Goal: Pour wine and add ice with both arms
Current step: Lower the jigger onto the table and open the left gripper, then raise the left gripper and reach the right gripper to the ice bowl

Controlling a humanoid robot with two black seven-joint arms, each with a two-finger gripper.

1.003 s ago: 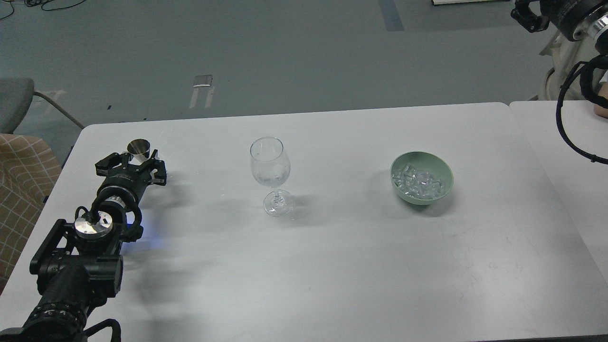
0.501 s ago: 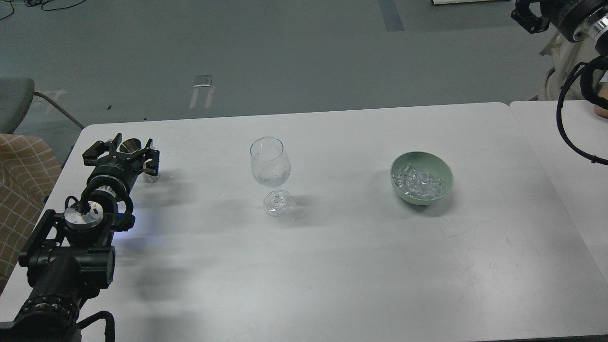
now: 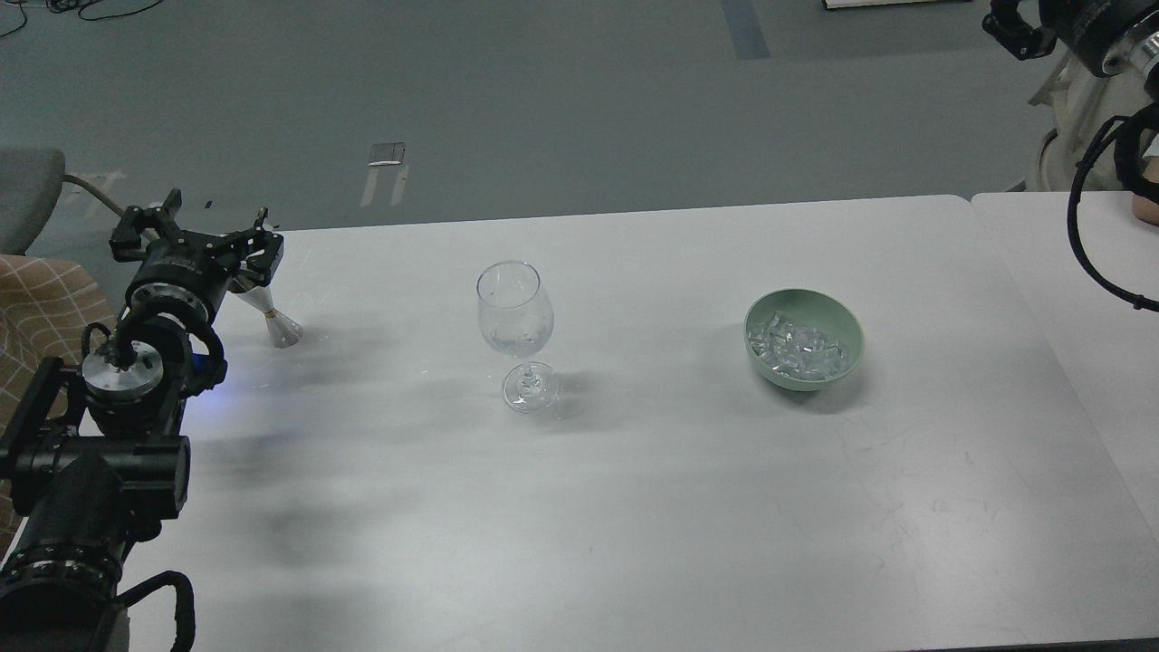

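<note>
The left gripper (image 3: 201,237) is hovering at the far left corner of the white table (image 3: 634,507) with its fingers spread wide and nothing between them. Just beside it, to the right and slightly nearer, a small metal measuring cup (image 3: 272,319) is showing below the fingers, its flared foot resting on the table; whether the fingers are touching its upper part cannot be told, since the gripper body is hiding that end. The wine is not visible in the cup, and only a faint trace of clear liquid may be sitting low in the stemmed glass (image 3: 514,312), which is standing upright near the table's middle, well to the right of the gripper.

Judging by the task, the step in hand is probably drawing the opened gripper away from the cup it has just set down. Doing it well is calling for keeping the fingers open and moving clear so the light cup is not tipping.

The ice (image 3: 797,349) is lying in the green bowl (image 3: 847,326), right of the glass. The right gripper (image 3: 1014,32) is hanging in the far right corner, well apart from the bowl; how its fingers are standing cannot be told
</note>
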